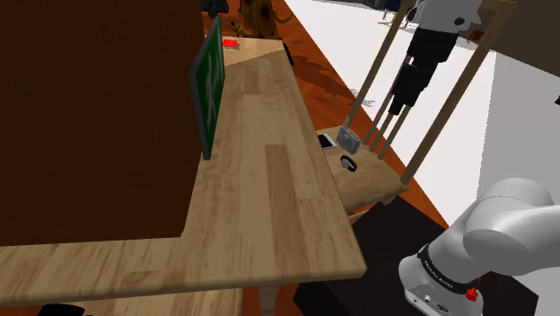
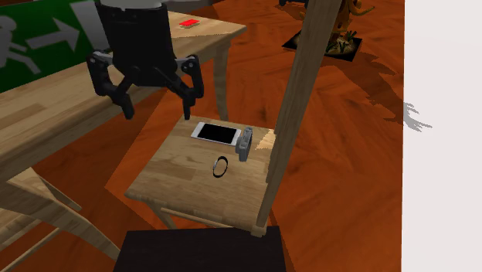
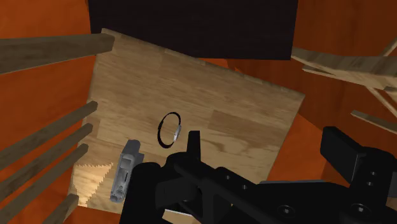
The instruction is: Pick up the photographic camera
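Nothing grasped yet. My fingers (image 2: 189, 89) are spread wide and empty, hovering above the chair seat (image 2: 174, 181). The camera (image 2: 244, 144) sits on that seat near the back post, touching or just beside the white phone (image 2: 216, 133), with the ring (image 2: 221, 166) near. It's a small, narrow grey box that looks stood on edge. Left to do: align, descend, close, lift.

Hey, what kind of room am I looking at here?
Probably a dining or living area in a home: a long light-wood table, a slat-backed wooden chair beside it, and a reddish-brown floor.
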Controlling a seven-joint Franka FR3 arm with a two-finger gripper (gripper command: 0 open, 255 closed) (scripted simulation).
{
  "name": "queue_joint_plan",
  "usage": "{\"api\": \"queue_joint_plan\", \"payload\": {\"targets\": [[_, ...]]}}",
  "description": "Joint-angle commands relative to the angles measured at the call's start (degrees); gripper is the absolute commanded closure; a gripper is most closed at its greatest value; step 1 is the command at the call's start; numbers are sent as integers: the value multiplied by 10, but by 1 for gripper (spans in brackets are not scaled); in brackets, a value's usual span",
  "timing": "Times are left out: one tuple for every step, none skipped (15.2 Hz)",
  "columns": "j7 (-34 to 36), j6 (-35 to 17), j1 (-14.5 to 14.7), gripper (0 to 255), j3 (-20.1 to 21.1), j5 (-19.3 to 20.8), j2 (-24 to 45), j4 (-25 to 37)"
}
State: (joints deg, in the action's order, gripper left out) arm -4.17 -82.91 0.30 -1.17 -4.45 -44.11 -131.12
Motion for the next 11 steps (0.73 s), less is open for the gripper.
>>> {"api": "queue_joint_plan", "payload": {"targets": [[0,0,0,0,0,0,0,0],[-1,-20,-4,0,-2,4,6,-12],[-2,-40,-7,0,-5,8,13,-23],[-3,-60,-11,0,-7,12,20,-33],[-3,-80,-14,0,-10,16,28,-43],[-4,-100,-18,0,-12,20,38,-51],[-4,-121,-22,0,-15,23,47,-60],[-5,-141,-25,0,-17,27,58,-67],[-5,-162,-29,0,-20,31,69,-74],[-5,-182,-33,0,-23,34,81,-80],[-5,-202,-36,0,-26,37,94,-85]]}}
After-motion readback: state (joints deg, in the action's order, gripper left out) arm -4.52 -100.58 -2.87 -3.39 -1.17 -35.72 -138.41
